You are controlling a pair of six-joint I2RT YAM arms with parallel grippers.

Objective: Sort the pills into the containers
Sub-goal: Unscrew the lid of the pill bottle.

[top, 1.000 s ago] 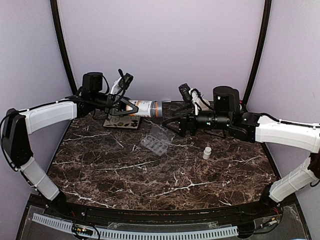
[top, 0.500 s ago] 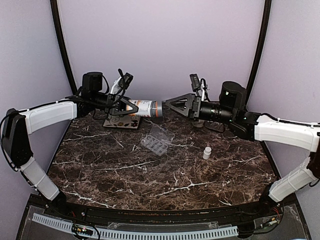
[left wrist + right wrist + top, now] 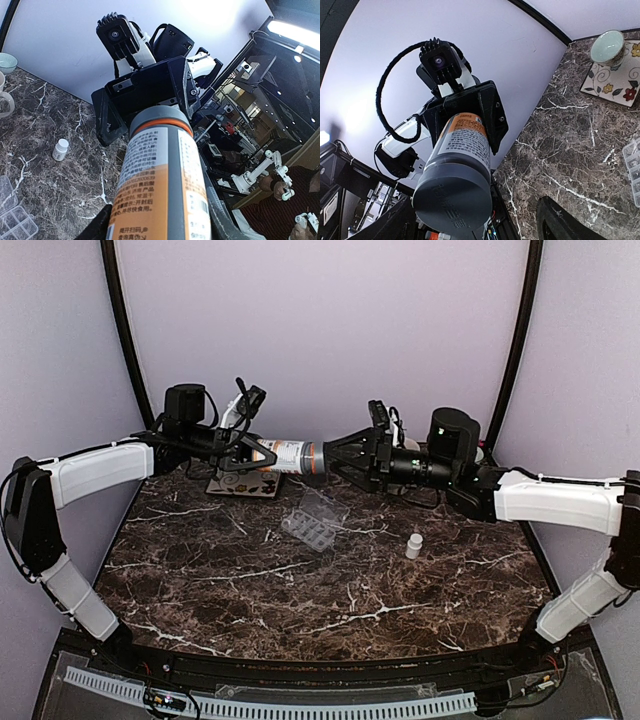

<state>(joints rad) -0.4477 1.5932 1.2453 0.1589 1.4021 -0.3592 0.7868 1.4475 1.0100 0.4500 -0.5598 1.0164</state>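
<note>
Nearest, the clear pill organizer (image 3: 312,524) lies lid-open on the table (image 3: 200,580), its cells apparently empty, a small white bottle (image 3: 413,545) to its right. Beyond, the left gripper (image 3: 255,454) clamps the orange pill bottle (image 3: 285,456) level, presenting its grey cap (image 3: 315,459) to the right gripper (image 3: 330,456), whose jaws stand wide around it, likely for unscrewing.

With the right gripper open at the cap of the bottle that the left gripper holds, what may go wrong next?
1. The left gripper holds the pill bottle level in the air. If its grey cap comes off like this, pills may spill on the table and miss the pill organizer.
2. If the open right gripper closes off-centre, it could push the bottle out of the left grip.
</note>
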